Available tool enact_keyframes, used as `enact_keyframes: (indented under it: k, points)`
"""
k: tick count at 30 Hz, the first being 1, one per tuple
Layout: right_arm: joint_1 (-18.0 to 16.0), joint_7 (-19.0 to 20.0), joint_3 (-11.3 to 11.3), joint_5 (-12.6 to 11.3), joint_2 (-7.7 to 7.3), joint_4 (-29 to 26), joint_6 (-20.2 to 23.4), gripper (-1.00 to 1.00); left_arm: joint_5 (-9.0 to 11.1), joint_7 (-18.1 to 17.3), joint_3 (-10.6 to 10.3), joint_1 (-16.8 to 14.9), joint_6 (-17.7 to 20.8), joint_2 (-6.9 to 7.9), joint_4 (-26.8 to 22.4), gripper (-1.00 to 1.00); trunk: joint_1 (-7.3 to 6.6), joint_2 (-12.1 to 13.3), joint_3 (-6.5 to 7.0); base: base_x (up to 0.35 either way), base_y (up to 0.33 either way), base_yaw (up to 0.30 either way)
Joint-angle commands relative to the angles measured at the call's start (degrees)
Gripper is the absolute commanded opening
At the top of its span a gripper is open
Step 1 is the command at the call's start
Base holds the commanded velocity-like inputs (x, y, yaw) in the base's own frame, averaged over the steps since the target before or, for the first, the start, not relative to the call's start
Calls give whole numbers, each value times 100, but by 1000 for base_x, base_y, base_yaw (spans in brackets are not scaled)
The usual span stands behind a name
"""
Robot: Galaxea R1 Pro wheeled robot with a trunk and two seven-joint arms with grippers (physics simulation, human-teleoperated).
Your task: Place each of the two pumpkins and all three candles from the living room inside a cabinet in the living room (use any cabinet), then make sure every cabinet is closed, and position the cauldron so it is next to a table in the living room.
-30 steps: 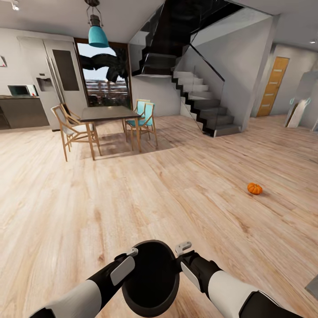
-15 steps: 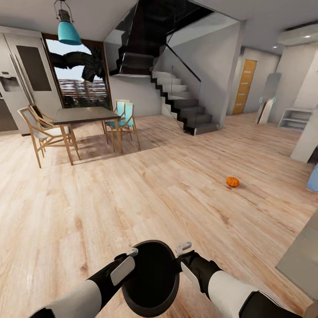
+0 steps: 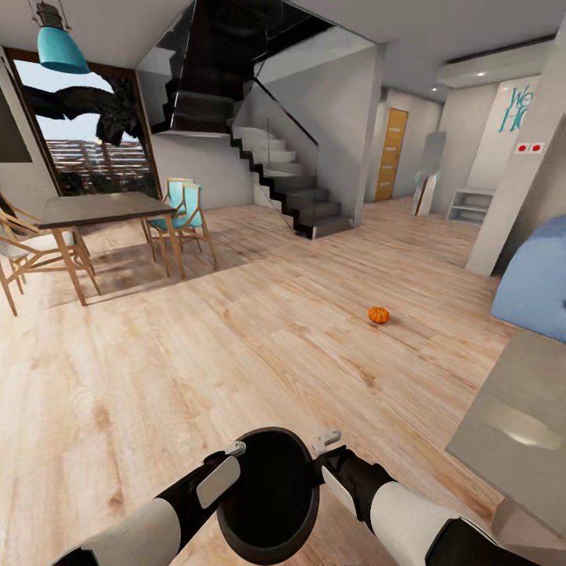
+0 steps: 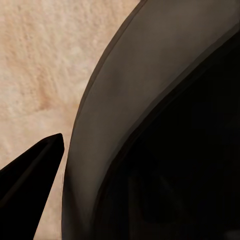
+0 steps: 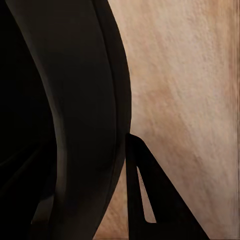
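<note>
Cauldron (image 3: 268,495): your left gripper (image 3: 233,452) and right gripper (image 3: 324,442) each have jaws clamped on its rim, opposite sides. Pumpkin (image 3: 378,315): on floor (image 3: 236,354), well ahead, right.

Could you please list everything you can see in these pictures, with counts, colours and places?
cauldron: one, black, held between both hands low in the head view
pumpkin: one, orange, on the floor right of centre
dining table: one, dark top, far left
chairs: wooden, some with teal seats, around the dining table; count unclear
pendant lamp: one, teal, above the dining table
staircase: one, dark steps, centre back
door: one, orange wood, far back
grey table: one, right edge
blue seat: one, beyond the grey table
left hand: on the cauldron's rim
right hand: on the opposite rim
</note>
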Motion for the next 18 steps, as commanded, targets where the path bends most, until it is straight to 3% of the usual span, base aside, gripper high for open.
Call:
enact_keyframes:
  k: [1,18]
  points:
    - [-8,-77,-299,200,-3,-15,-21,-100,-140,173,109,1,35,7,122,-100,-1,0,1,0,0,-282]
    - [-8,-73,-299,200,-3,-15,-24,-100,-139,176,109,1,35,7,114,-100,-1,0,1,0,0,-275]
